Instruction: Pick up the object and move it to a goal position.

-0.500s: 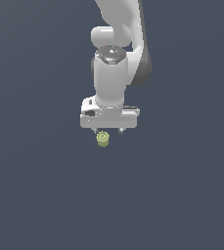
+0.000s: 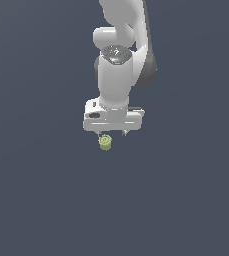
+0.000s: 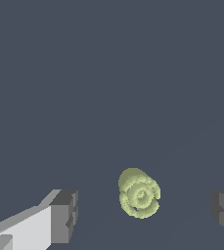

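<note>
The object [image 2: 105, 142] is a small yellow-green lumpy cylinder with a ridged top. In the exterior view it sits on the dark grey surface just below the white gripper [image 2: 113, 134], under its left side. In the wrist view the object [image 3: 139, 193] shows its ringed top and lies between the two grey fingertips [image 3: 64, 215], touching neither. The gripper [image 3: 145, 212] is open wide and holds nothing. The gap to the far fingertip is wider than the gap to the near one.
The white arm [image 2: 117, 75] rises straight above the gripper. A plain dark grey-blue surface [image 2: 46, 200] fills the rest of both views, with no other objects in sight.
</note>
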Tool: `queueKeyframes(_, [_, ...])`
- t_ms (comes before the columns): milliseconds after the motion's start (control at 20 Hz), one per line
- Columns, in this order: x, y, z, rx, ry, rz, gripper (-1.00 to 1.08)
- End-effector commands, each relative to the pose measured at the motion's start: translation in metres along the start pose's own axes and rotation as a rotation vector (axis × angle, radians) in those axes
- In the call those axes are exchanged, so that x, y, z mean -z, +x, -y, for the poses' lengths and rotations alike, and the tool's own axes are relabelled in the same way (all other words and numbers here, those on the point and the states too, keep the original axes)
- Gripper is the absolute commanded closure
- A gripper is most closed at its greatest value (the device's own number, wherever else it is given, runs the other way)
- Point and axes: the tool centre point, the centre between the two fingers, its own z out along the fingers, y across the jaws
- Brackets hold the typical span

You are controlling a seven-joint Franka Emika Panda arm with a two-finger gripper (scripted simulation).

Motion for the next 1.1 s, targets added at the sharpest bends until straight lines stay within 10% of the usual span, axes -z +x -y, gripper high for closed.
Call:
queueKeyframes(0, [0.002,0.000,0.001,0.013,-0.002,0.000,-0.92])
queueKeyframes(1050, [-0.090,-0.059,-0.025,-0.255,0.042,0.048,-0.92])
